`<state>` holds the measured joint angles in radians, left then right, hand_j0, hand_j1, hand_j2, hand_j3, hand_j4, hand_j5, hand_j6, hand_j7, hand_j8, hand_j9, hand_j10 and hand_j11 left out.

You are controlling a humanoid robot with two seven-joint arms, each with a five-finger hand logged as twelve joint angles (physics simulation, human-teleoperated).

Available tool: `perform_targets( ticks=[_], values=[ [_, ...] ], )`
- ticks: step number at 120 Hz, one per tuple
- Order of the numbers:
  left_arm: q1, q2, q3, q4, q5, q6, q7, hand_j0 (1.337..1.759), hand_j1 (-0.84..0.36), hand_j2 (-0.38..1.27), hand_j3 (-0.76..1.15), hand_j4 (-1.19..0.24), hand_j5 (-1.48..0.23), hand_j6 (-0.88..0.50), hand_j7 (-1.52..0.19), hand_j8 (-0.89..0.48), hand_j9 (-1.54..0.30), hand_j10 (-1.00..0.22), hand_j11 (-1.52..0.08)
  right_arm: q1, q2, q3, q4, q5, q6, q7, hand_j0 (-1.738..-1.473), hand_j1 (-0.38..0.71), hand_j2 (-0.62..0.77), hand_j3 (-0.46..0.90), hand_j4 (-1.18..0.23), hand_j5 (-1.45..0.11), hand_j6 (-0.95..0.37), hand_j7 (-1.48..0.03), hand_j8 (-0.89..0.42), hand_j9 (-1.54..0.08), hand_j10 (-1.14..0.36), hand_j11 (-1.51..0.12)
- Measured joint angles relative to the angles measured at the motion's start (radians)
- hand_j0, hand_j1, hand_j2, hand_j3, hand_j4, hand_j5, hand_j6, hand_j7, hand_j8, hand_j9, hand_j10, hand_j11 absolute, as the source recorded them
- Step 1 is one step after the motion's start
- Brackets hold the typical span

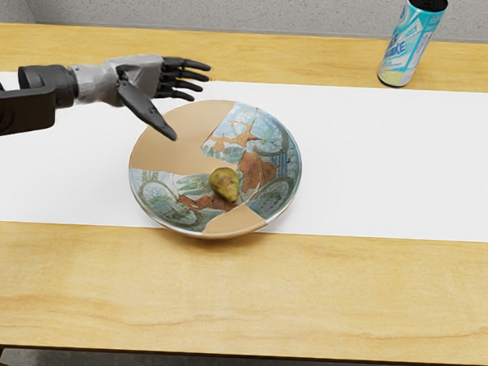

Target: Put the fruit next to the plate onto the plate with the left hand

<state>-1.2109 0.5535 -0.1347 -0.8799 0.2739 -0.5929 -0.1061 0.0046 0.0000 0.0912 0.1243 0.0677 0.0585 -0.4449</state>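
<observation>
A small yellow-green fruit with a brownish patch [224,183] is seen lying inside the wide, shallow ceramic plate patterned in tan, blue-green and rust [160,151], a little nearer than the plate's middle. The plate is set on a broad white strip [390,165] laid across the light wooden table [239,296]. The dark left arm [29,97] is brought in from the left edge, and the grey-and-black left hand [147,80] is held at the plate's far-left side, apart from the fruit. Its fingers [188,75] are stretched out towards the right and its thumb [150,112] is angled down over the plate's rim; nothing is grasped. A tall teal-and-white printed can [411,40] is stood at the far right, well apart from the plate.
</observation>
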Motion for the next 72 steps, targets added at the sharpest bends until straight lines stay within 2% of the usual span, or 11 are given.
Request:
perform_targets(
  ticks=[8,22,36,53,64,72],
  values=[
    [0.021,0.052,0.001,-0.032,-0.11,-0.008,0.061,1.657,0.21,0.04,0.0,-0.12,-0.19,-0.11,-0.19,-0.1,-0.19,-0.12,-0.19,-0.001,0.0,0.0,0.0,0.0,0.0,0.0,-1.658,-0.35,0.0,0.0,0.0,0.0,0.0,0.0,0.0,0.0,0.0,0.0],
    [0.044,0.163,0.007,-0.107,-0.223,-0.015,0.123,1.657,0.24,0.03,0.0,-0.09,-0.14,-0.09,-0.14,-0.08,-0.14,-0.09,-0.14,-0.002,0.0,0.0,0.0,0.0,0.0,0.0,-1.658,-0.35,0.0,0.0,0.0,0.0,0.0,0.0,0.0,0.0,0.0,0.0],
    [0.051,0.22,0.01,-0.175,-0.275,-0.017,0.23,1.658,0.27,0.02,0.0,-0.07,-0.1,-0.06,-0.1,-0.06,-0.1,-0.06,-0.09,-0.005,0.0,0.0,0.0,0.0,0.0,0.0,-1.658,-0.35,0.0,0.0,0.0,0.0,0.0,0.0,0.0,0.0,0.0,0.0],
    [0.072,0.328,0.008,-0.209,-0.301,-0.018,0.279,1.658,0.3,0.01,0.0,-0.04,-0.06,-0.04,-0.06,-0.04,-0.06,-0.04,-0.06,-0.008,0.0,-0.001,0.0,0.0,0.0,0.0,-1.658,-0.35,0.0,0.0,0.0,0.0,0.0,0.0,0.0,0.0,0.0,0.0],
    [0.071,0.376,0.005,-0.215,-0.305,-0.018,0.343,1.658,0.31,0.01,0.0,-0.03,-0.05,-0.03,-0.05,-0.03,-0.05,-0.03,-0.05,-0.009,0.0,-0.001,0.0,-0.001,0.0,0.0,-1.658,-0.35,0.0,0.0,0.0,0.0,0.0,0.0,0.0,0.0,0.0,0.0],
    [0.07,0.4,0.003,-0.218,-0.308,-0.018,0.374,1.658,0.32,0.01,0.0,-0.03,-0.04,-0.03,-0.04,-0.03,-0.04,-0.03,-0.04,-0.009,0.0,-0.001,0.0,-0.001,0.0,0.0,-1.658,-0.35,0.0,0.0,0.0,0.0,0.0,0.0,0.0,0.0,0.0,0.0]
  ],
)
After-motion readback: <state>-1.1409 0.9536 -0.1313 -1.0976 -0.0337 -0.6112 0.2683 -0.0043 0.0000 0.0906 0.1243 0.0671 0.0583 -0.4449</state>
